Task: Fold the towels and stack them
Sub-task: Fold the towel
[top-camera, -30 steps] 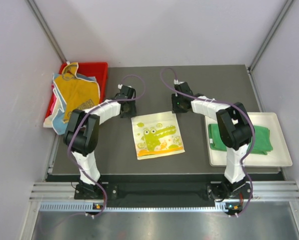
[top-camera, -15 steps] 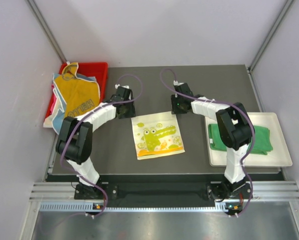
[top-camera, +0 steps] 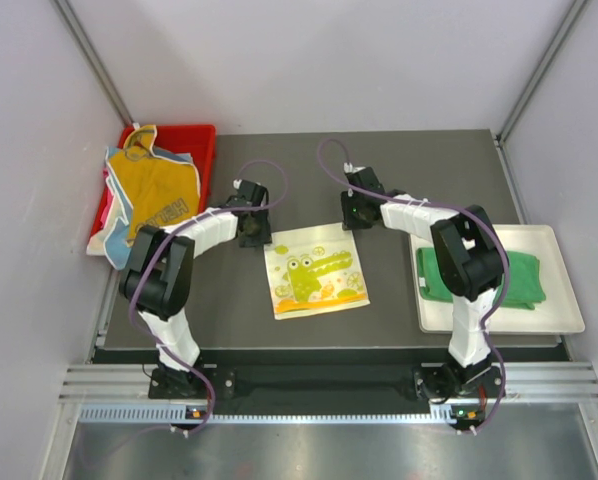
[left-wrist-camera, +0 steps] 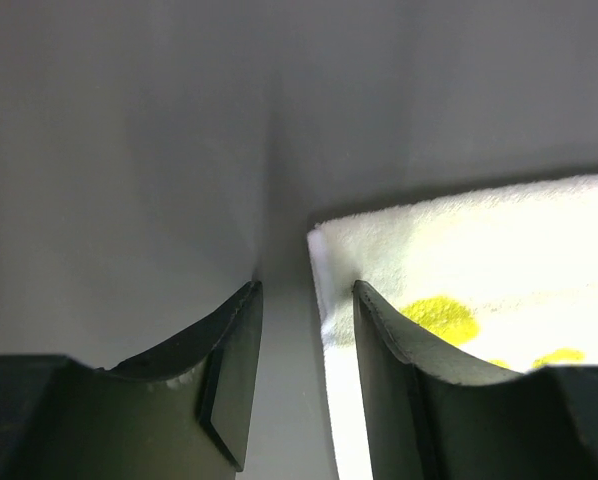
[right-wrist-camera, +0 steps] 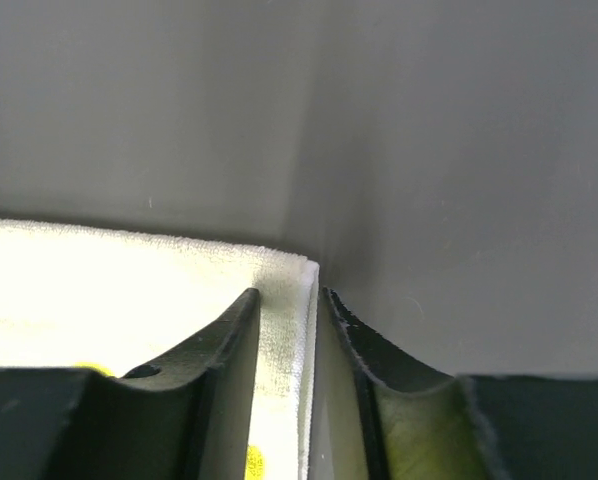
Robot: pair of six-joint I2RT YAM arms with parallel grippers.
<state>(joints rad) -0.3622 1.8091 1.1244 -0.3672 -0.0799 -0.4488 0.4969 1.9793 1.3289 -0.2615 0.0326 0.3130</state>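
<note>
The yellow towel [top-camera: 341, 246] is laid flat, its crocodile [top-camera: 307, 272] running left-right. The far corners are straddled by parted left fingers [left-wrist-camera: 224, 365] and right fingers [right-wrist-camera: 219, 360].

The left black-jointed, white-linked arm [top-camera: 161, 278] and its right twin [top-camera: 469, 258] trail looping purple cables [top-camera: 322, 152] and end in dark, curved, olive-tinged fingers [left-wrist-camera: 229, 375].

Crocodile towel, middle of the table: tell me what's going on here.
The crocodile towel lies flat, not yet folded. The left gripper and right gripper each straddle one of its far corners, jaws open, nothing pinched yet. A green towel sits folded on the tray; other towels lie in the bin.
</note>
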